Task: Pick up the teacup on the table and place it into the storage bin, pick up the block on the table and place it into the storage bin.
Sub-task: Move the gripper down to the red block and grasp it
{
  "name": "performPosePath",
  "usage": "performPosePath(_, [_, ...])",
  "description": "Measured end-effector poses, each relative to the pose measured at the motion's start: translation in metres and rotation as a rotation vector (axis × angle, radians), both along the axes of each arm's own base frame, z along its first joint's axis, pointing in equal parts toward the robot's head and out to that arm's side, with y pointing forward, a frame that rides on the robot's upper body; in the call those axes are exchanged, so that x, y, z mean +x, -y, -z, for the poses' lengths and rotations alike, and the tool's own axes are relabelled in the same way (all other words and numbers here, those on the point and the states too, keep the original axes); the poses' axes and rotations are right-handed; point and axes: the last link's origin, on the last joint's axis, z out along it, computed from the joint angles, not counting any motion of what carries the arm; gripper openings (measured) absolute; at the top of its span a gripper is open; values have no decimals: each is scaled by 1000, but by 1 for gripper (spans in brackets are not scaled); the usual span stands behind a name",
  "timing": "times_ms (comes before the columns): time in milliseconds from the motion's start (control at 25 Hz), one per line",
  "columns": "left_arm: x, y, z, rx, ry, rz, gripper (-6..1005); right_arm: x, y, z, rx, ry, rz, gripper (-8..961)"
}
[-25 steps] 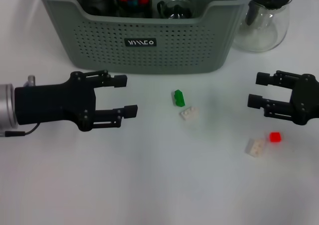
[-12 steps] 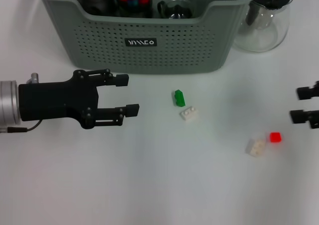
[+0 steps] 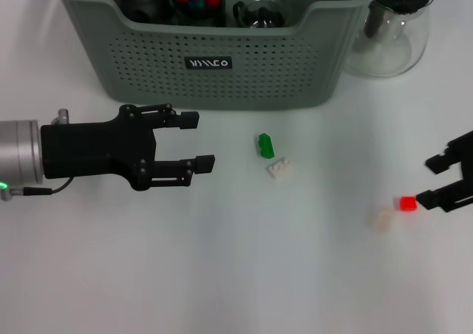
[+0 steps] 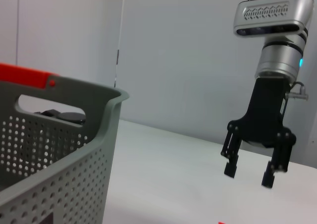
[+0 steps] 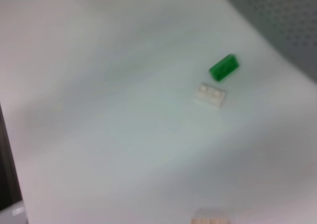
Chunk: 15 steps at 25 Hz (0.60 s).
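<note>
The grey-green storage bin (image 3: 222,60) stands at the back of the table, and what looks like the glass teacup (image 3: 260,12) sits inside it beside red and dark items. On the table lie a green block (image 3: 265,145), a white block (image 3: 280,169), a red block (image 3: 407,202) and another white block (image 3: 383,218). My left gripper (image 3: 198,139) hovers open, left of the green block. My right gripper (image 3: 429,180) is open at the right edge, just right of the red block, and also appears in the left wrist view (image 4: 247,172). The right wrist view shows the green block (image 5: 224,68) and the white block (image 5: 210,94).
A clear glass pitcher (image 3: 392,31) with a dark lid stands right of the bin. The bin's wall (image 4: 59,149) fills the near side of the left wrist view. The white table surface (image 3: 222,275) stretches toward the front.
My right gripper swung out to the right edge, then came lower and tilted beside the red block. My left gripper crept a little to the right. The blocks have not moved.
</note>
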Motion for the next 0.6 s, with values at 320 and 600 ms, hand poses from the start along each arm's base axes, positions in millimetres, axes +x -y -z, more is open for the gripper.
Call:
performPosePath(320, [-2, 1, 3, -2, -3, -12, 748, 4, -10, 42, -33, 90, -23, 621])
performPosePath(600, [-2, 1, 5, -11, 5, -15, 748, 16, -15, 57, -19, 134, -26, 458])
